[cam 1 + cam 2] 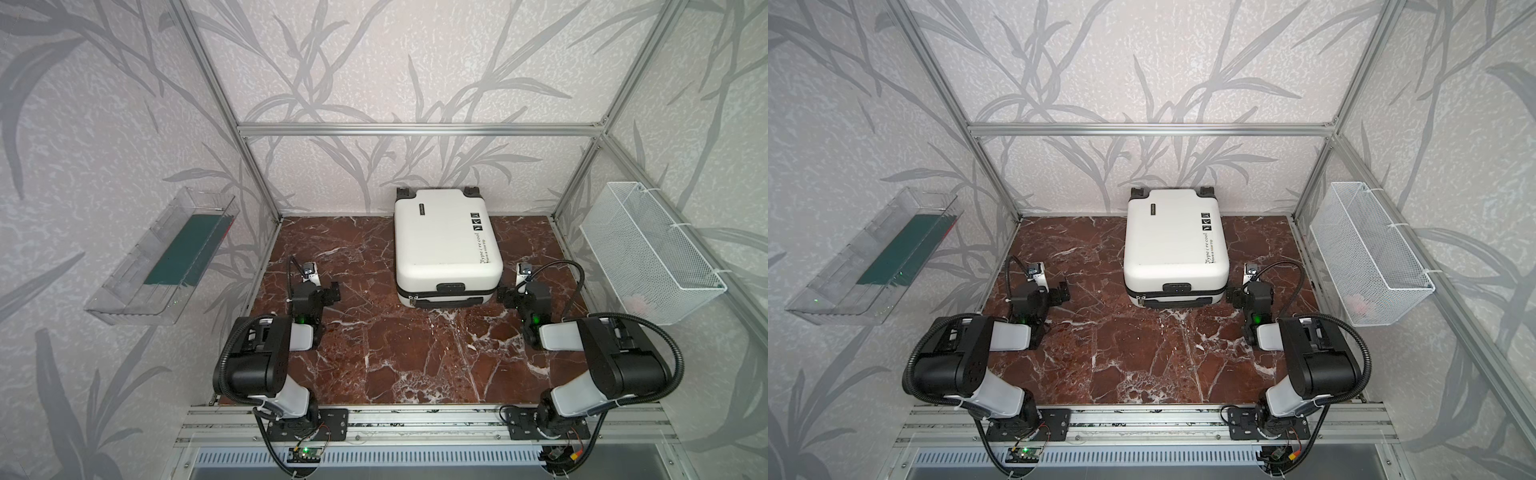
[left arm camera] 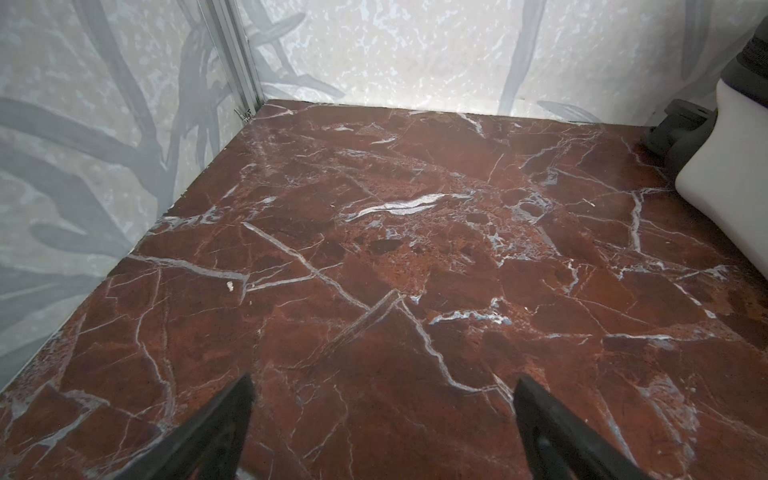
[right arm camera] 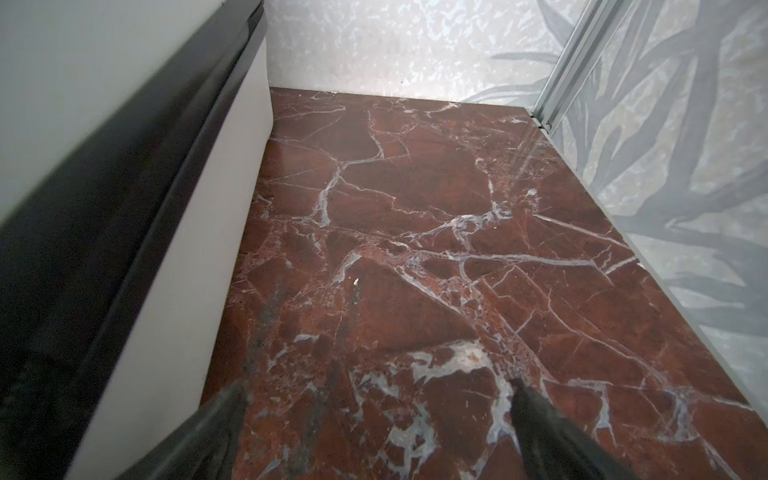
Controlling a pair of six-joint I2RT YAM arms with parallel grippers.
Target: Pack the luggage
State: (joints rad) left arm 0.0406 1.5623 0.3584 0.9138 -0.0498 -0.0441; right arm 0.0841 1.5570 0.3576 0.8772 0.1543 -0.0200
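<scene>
Both top views look steeply down from high at the front, sharing the whole bench (image 1: 415,353). Each wrist camera rides low and close over it, facing the back wall (image 2: 415,54), both catching the luggage (image 2: 731,166).

Lab cell: aluminium frame (image 1: 419,129), wallpapered panels (image 1: 374,62)

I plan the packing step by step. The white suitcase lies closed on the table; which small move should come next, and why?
Probably move the left tool, open and empty, toward the zipper band at the suitcase's near left corner: it is shut, so nothing can go in.
</scene>
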